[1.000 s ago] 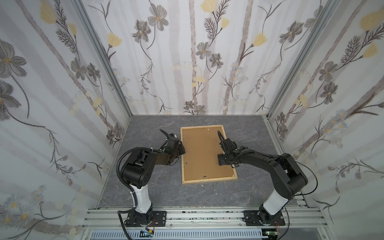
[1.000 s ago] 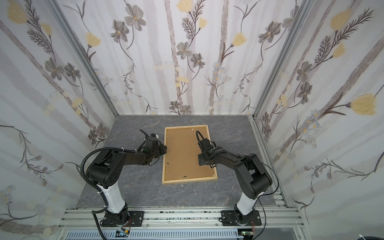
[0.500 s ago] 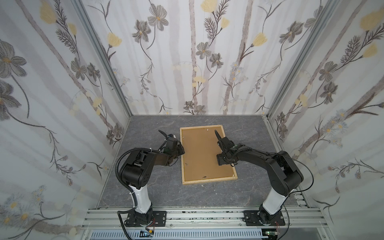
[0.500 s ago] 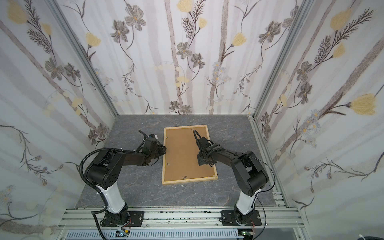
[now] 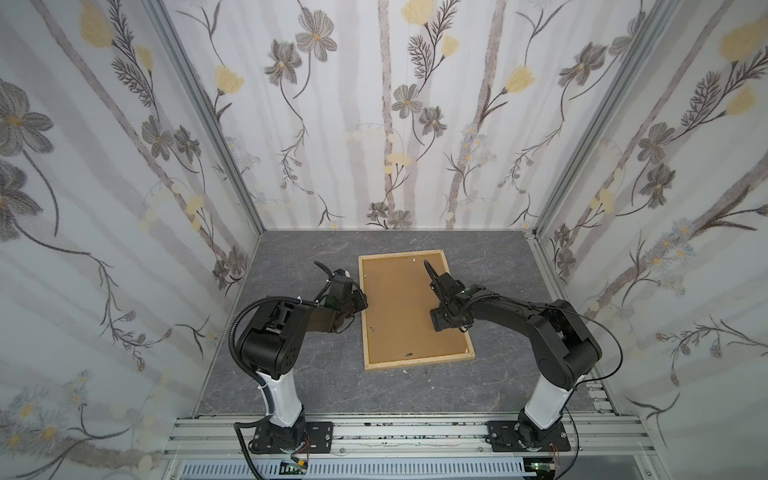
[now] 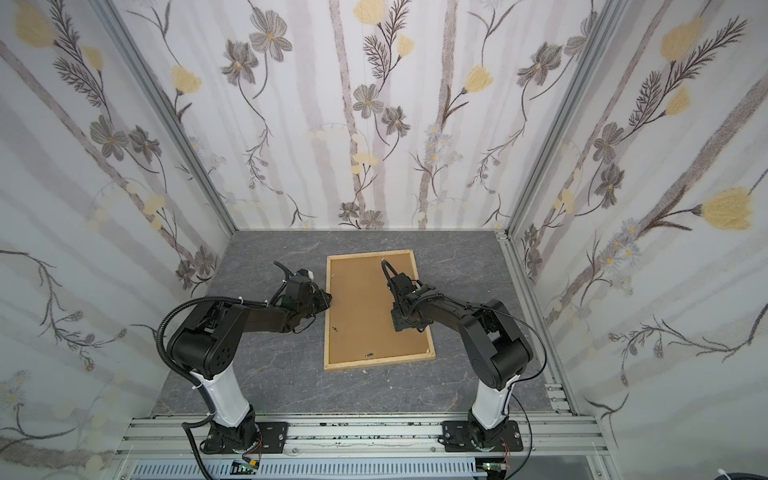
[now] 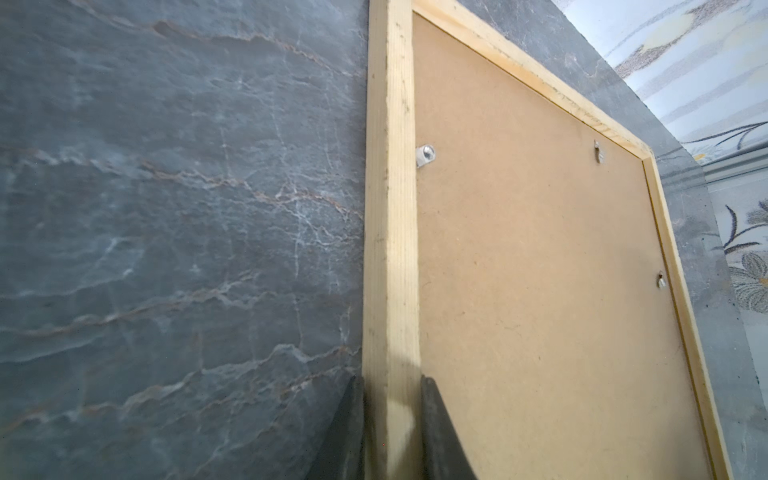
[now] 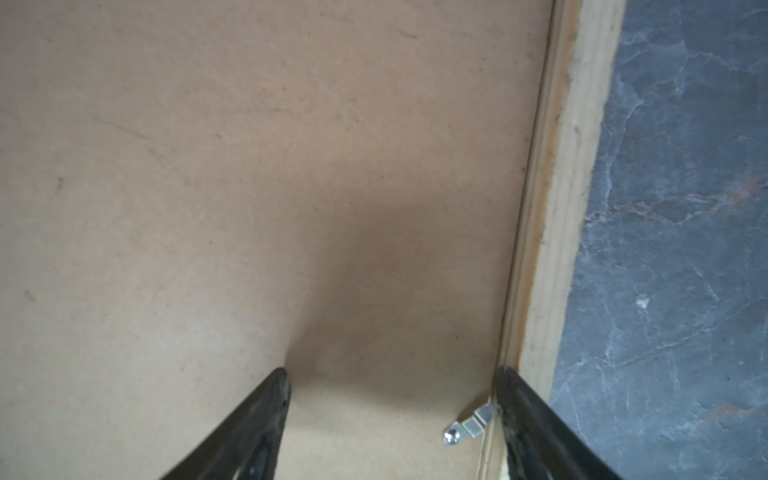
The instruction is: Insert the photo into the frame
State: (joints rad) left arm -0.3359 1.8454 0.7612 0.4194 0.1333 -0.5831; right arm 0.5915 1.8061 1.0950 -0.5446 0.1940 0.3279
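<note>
The frame point(image 5: 419, 362) point(image 6: 378, 361) lies back side up on the grey table, and a brown backing panel point(image 5: 399, 307) point(image 6: 361, 307) fills it. My left gripper point(image 5: 362, 300) point(image 6: 328, 300) point(image 7: 392, 380) is shut on the frame's left wooden strip point(image 7: 390, 208), one finger outside it and one on the panel side. My right gripper point(image 5: 451, 326) point(image 6: 409, 326) point(image 8: 391, 374) stands open, low over the backing panel point(image 8: 249, 166) by the right strip point(image 8: 569, 166). A small metal clip point(image 8: 469, 424) lies just inside one of its fingers. The photo is hidden.
More metal clips point(image 7: 424, 154) sit along the frame's inner edges. Flowered walls close in the grey marbled table point(image 5: 299, 266) on three sides. The two arm bases stand on a rail point(image 5: 395, 432) at the front edge.
The right gripper has turned slightly over the backing panel and its fingers stand a little wider. The left gripper has stayed shut on the frame's left strip.
</note>
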